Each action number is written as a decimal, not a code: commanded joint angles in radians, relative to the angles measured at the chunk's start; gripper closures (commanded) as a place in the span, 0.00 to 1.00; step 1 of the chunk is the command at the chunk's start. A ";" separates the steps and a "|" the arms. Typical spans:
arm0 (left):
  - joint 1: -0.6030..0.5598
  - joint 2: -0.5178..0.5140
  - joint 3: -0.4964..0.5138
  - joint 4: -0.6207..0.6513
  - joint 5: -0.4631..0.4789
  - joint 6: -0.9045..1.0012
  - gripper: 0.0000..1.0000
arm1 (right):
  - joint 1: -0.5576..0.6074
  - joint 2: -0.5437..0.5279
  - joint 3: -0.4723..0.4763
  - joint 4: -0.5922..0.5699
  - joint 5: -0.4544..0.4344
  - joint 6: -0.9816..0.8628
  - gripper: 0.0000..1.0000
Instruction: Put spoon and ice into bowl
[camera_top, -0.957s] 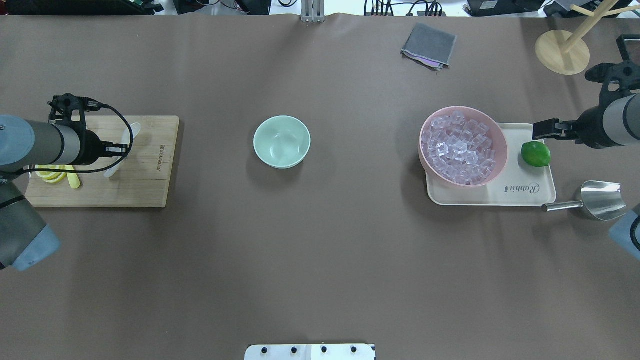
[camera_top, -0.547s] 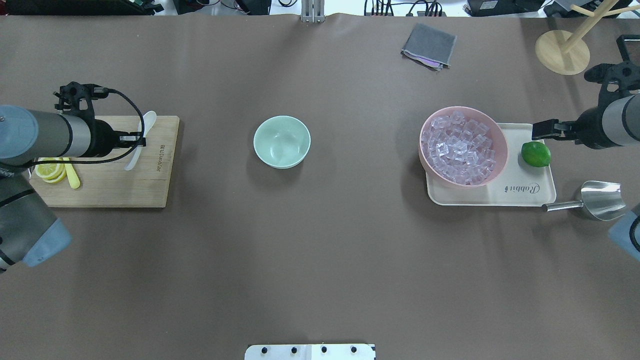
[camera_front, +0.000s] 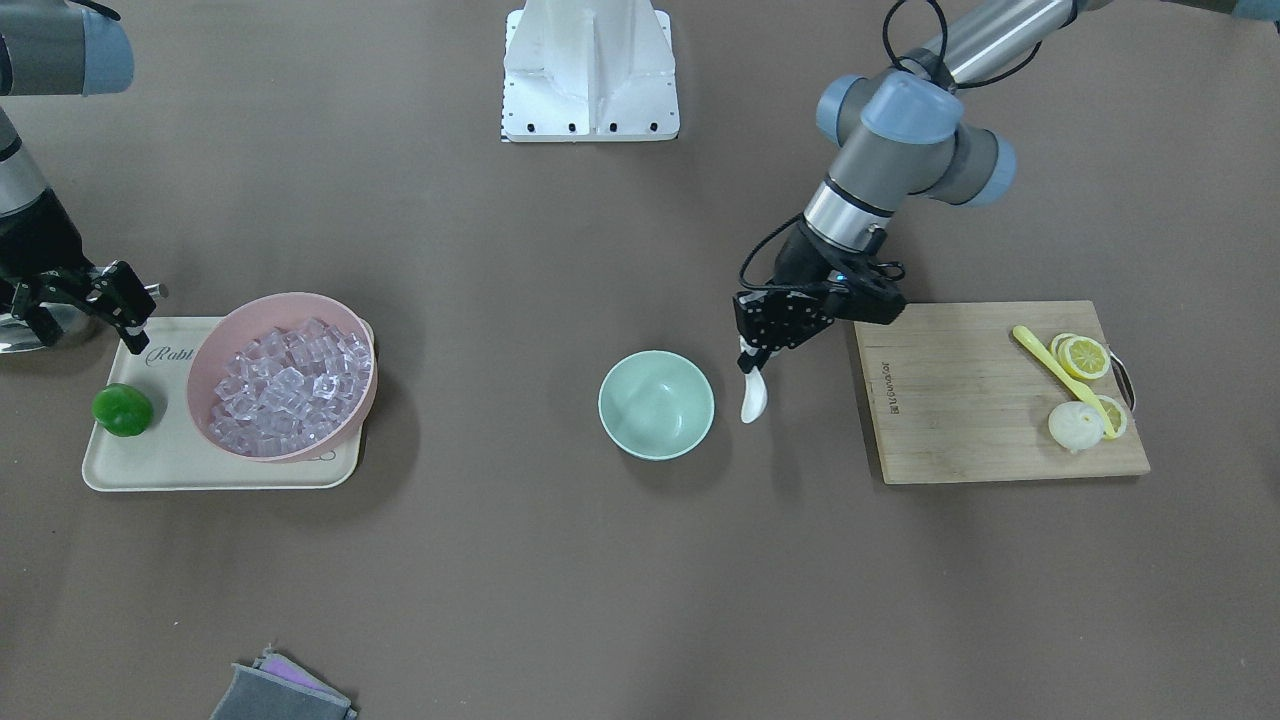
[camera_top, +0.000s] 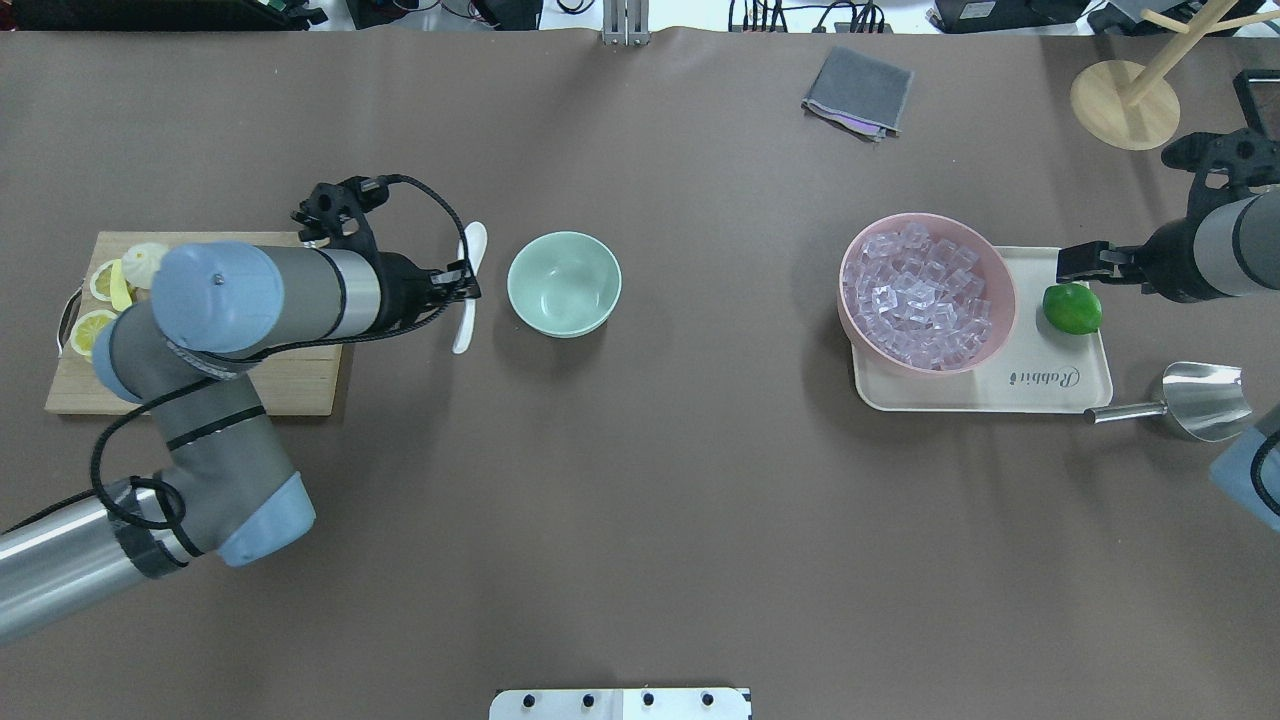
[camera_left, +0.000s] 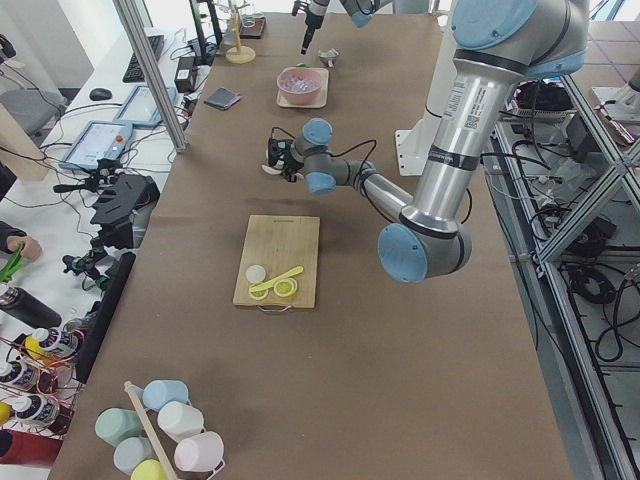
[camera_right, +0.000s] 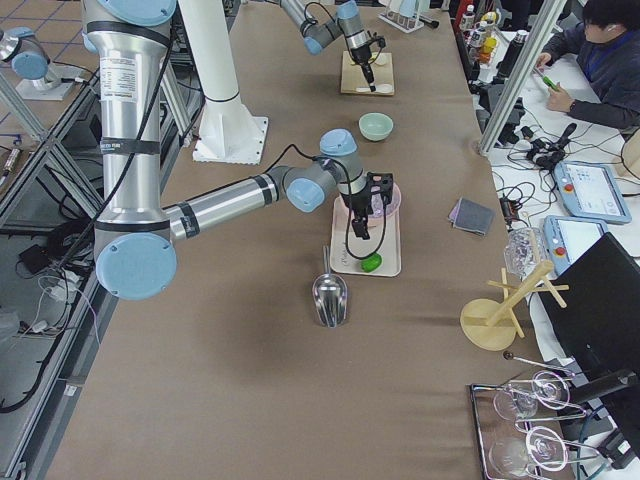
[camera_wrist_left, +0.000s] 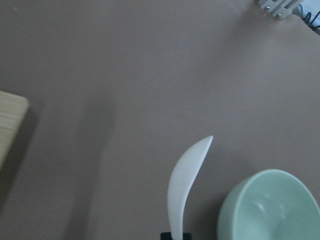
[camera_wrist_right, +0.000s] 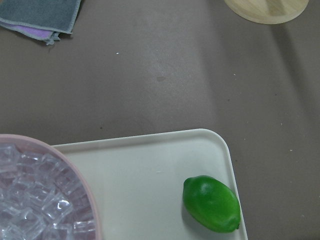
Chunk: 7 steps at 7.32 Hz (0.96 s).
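White spoon (camera_top: 468, 290): hanging pinched in the left gripper (camera_top: 458, 286), just left of the bowl (camera_top: 564, 290) and not over its rim yet.
Left fingers: clamping the spoon at about mid-length.
Spoon axis: running near-to-far alongside the bowl's left edge and crossing the fingers. The broad scoop end is pointing away from the robot.
Key relation: the bowl is sitting straight off the fingertips, toward the robot's right, so probably only a short sideways carry is remaining before release.
Bowl: sitting empty, with no ice in it.
Ice (camera_top: 915, 295): lying heaped in the pink bowl (camera_top: 843, 305), well right of the bowl.
Right gripper (camera_top: 1078, 262): hovering over the tray (camera_top: 1060, 390) by the lime (camera_top: 1072, 308), far right of the bowl. Its fingers are open.
Nearer arm: left is handling the spoon. Right is sitting closer to the ice.
Risk: the long spoon may be tipping out over the rim.
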 joint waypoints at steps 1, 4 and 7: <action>0.038 -0.132 0.098 0.004 0.039 -0.018 1.00 | -0.003 0.001 0.000 0.000 0.000 0.002 0.04; 0.042 -0.151 0.123 0.004 0.038 -0.009 0.92 | -0.021 0.043 -0.005 -0.005 0.004 0.008 0.03; 0.042 -0.148 0.127 0.000 0.039 -0.006 0.03 | -0.059 0.093 0.001 -0.008 0.010 0.074 0.03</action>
